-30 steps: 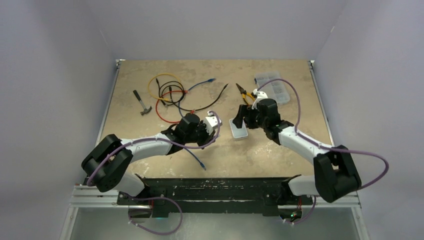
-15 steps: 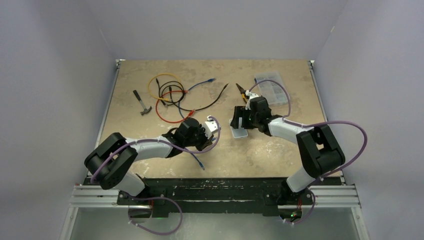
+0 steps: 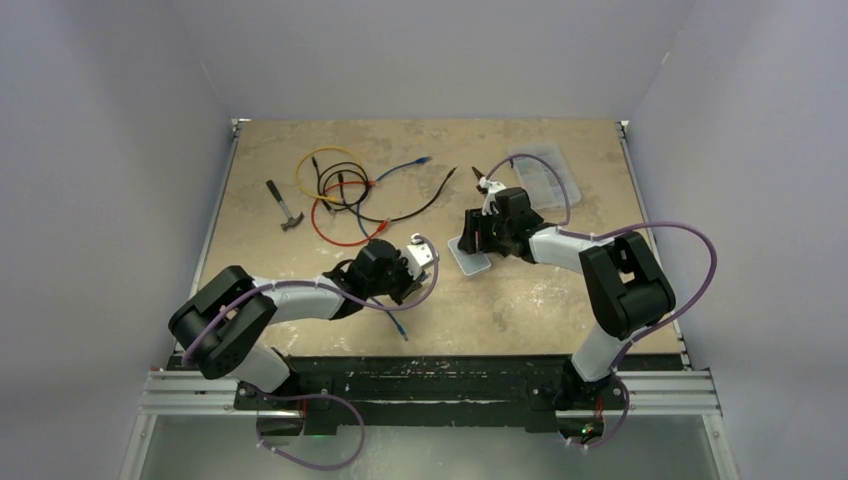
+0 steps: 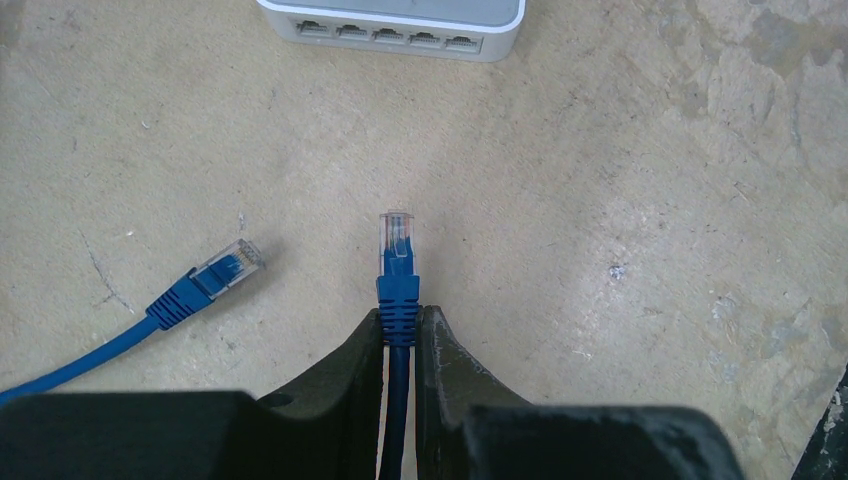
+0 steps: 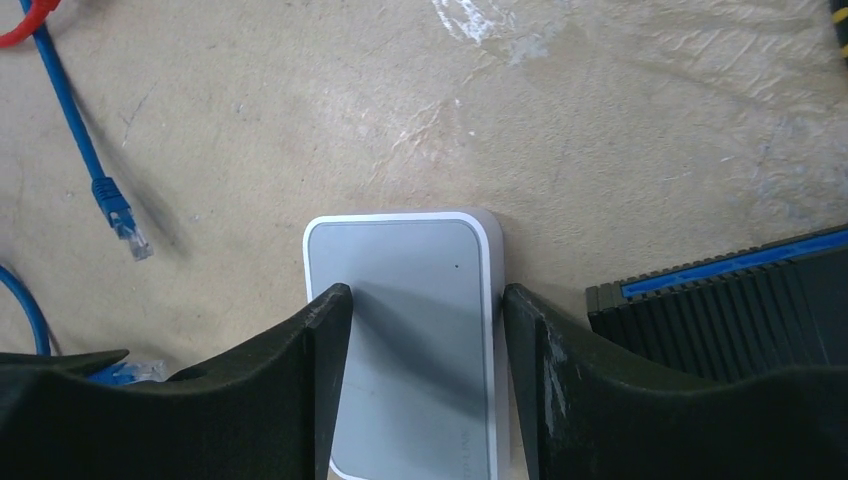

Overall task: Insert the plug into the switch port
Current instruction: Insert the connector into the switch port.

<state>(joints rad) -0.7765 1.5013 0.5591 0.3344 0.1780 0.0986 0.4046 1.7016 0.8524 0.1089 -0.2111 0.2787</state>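
The white switch point(image 4: 392, 18) lies flat on the table, its row of ports point(image 4: 385, 35) facing my left gripper point(image 4: 400, 315). That gripper is shut on the ribbed boot of a blue cable. The clear plug point(image 4: 397, 240) sticks out ahead of the fingertips, pointing at the ports with a stretch of bare table between. My right gripper point(image 5: 422, 295) straddles the switch point(image 5: 400, 300) from behind. Its right finger point(image 5: 530, 340) touches the switch's side, while the left finger point(image 5: 325, 340) overlaps the top. In the top view the switch point(image 3: 470, 262) sits at the table's middle.
A second blue plug point(image 4: 228, 268) lies loose left of the held one. At the back left are coiled cables point(image 3: 335, 190) and a hammer point(image 3: 285, 207). A clear plastic box point(image 3: 545, 178) sits back right. A black ribbed block with a blue stripe point(image 5: 720, 290) stands right of the switch.
My right gripper has slid left onto the switch, and its jaws have narrowed around it. My left gripper, holding the plug, has come down slightly toward the table.
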